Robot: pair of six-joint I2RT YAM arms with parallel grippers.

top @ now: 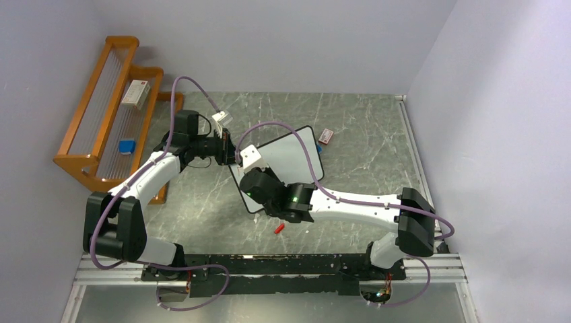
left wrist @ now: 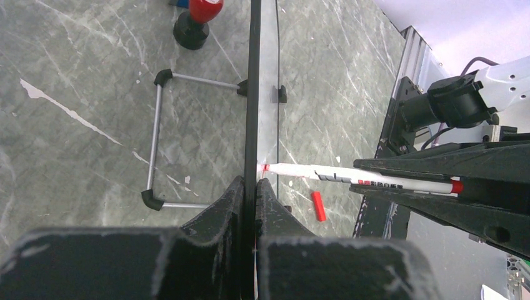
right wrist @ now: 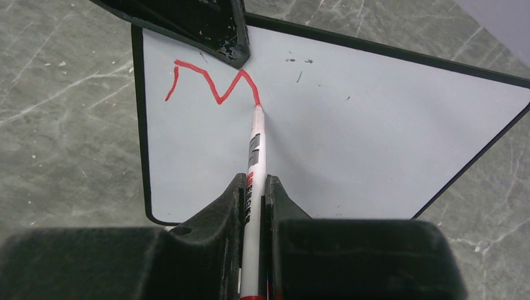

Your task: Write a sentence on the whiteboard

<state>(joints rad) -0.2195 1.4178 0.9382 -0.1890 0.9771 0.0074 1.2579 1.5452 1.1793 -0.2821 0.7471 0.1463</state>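
The whiteboard (top: 286, 158) stands tilted mid-table; it is seen edge-on in the left wrist view (left wrist: 254, 94) and face-on in the right wrist view (right wrist: 350, 131). My left gripper (left wrist: 255, 182) is shut on its left edge; its finger (right wrist: 206, 28) shows at the board's top in the right wrist view. My right gripper (right wrist: 255, 184) is shut on a white marker (right wrist: 255, 150) with its red tip touching the board. A red zigzag line (right wrist: 212, 81) runs across the board's upper left. The marker also shows in the left wrist view (left wrist: 350, 177).
A red marker cap (top: 279, 228) lies on the table near the right arm; it also shows in the left wrist view (left wrist: 319, 205). An orange wooden rack (top: 108, 114) stands at the left. A small eraser (top: 326, 136) lies beyond the board. A wire stand (left wrist: 156, 144) props the board behind.
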